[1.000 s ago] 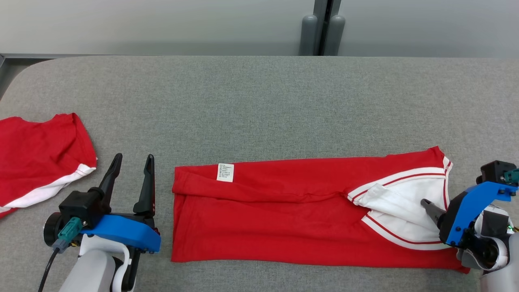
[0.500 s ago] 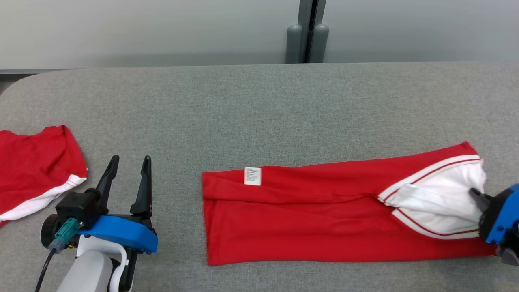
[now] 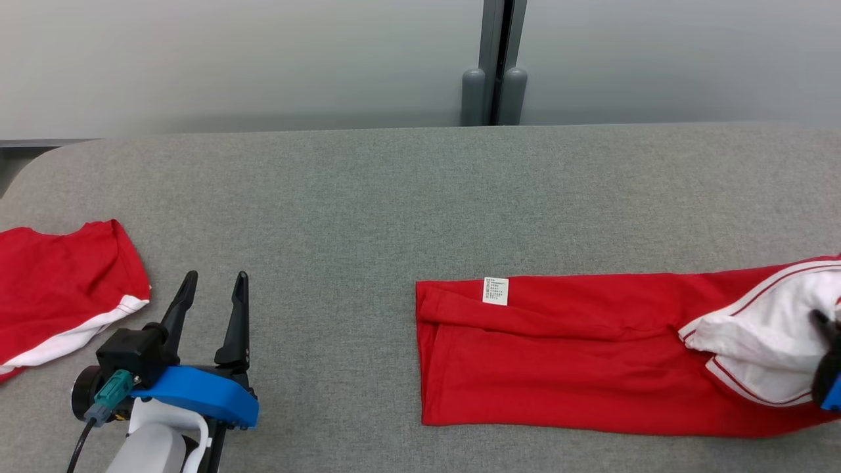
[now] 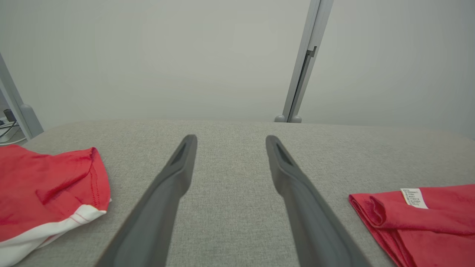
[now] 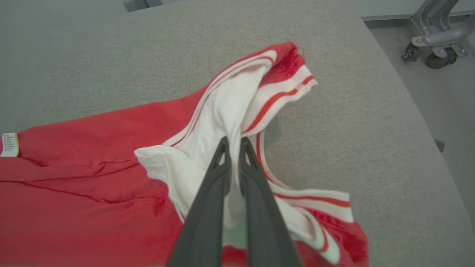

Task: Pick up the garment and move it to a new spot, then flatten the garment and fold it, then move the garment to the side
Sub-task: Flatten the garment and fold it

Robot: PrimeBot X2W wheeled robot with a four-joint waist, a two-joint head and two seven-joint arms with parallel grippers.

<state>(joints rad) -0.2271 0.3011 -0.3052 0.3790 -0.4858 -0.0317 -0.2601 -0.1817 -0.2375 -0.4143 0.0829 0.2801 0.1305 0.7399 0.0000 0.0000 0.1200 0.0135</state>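
The garment [image 3: 558, 355] is a long red folded piece with a white, red-striped end and a small white label [image 3: 496, 291]. Its white end is lifted; the rest lies on the grey table [image 3: 394, 197] at the right. My right gripper [image 3: 821, 318] sits at the right edge of the head view. In the right wrist view the right gripper [image 5: 233, 142] is shut on a bunched fold of the garment's white end [image 5: 219, 122]. My left gripper [image 3: 217, 279] stands open and empty at the lower left, well apart from the garment's left edge [image 4: 426, 218]; its fingers [image 4: 178, 178] are held well above bare table.
A second red cloth with a white band [image 3: 59, 289] lies at the table's left edge, left of my left gripper. The table's right edge [image 5: 408, 111] runs close to the garment's white end; a wheeled stand base [image 5: 434, 48] is on the floor beyond. A grey post [image 3: 493, 85] stands behind.
My right gripper has shut on the garment's white end and pulled the whole garment to the right across the table. The head camera shifted a little. The left gripper stayed put.
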